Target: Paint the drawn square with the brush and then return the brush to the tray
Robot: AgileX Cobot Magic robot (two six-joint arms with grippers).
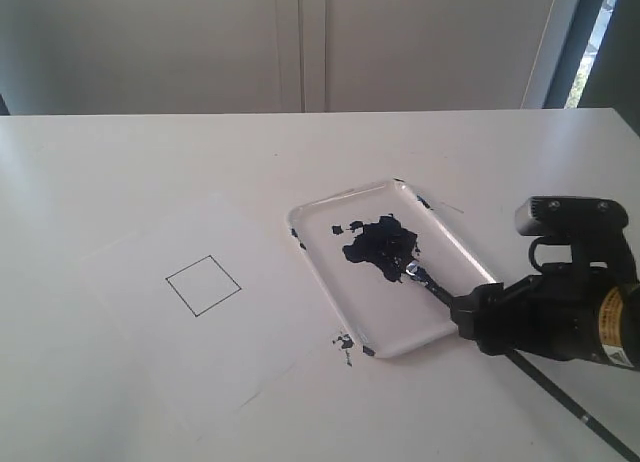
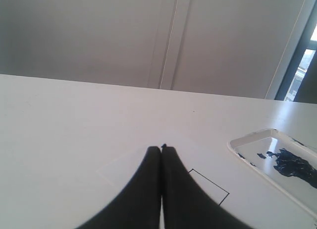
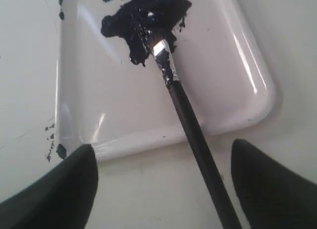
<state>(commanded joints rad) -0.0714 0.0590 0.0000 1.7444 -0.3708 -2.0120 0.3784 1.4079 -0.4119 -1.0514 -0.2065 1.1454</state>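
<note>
White tabletop [image 1: 100, 162] fills the scene, with pale wall panels [image 1: 300, 42] behind it. The right hand [image 3: 163, 148] hangs low over the tabletop with its fingers [image 3: 59, 189] spread wide. The brush [image 3: 190, 122] runs through the gap between them, and neither finger touches it. From there the black handle slopes forward over the rim of the tray [image 3: 218, 80], just ahead of the fingertips. The silver ferrule [image 3: 161, 53] and the bristle tip rest in the blue-black paint puddle [image 3: 143, 16] near the middle of the tray. The other end of the handle trails back under the hand onto the tabletop. A few dark paint specks [image 1: 345, 340] lie on the tabletop just beside the tray's near corner.

Past the tray, well apart from the right hand, the drawn square [image 1: 203, 285] sits tilted on a flat paper sheet [image 1: 150, 322]. Its thin black lines enclose plain white.

The left hand [image 2: 162, 148] has its two dark fingers pressed together with nothing between them. It is held level and high, short of the paper sheet, with the drawn square beyond it, one part of the outline hidden behind a finger.
</note>
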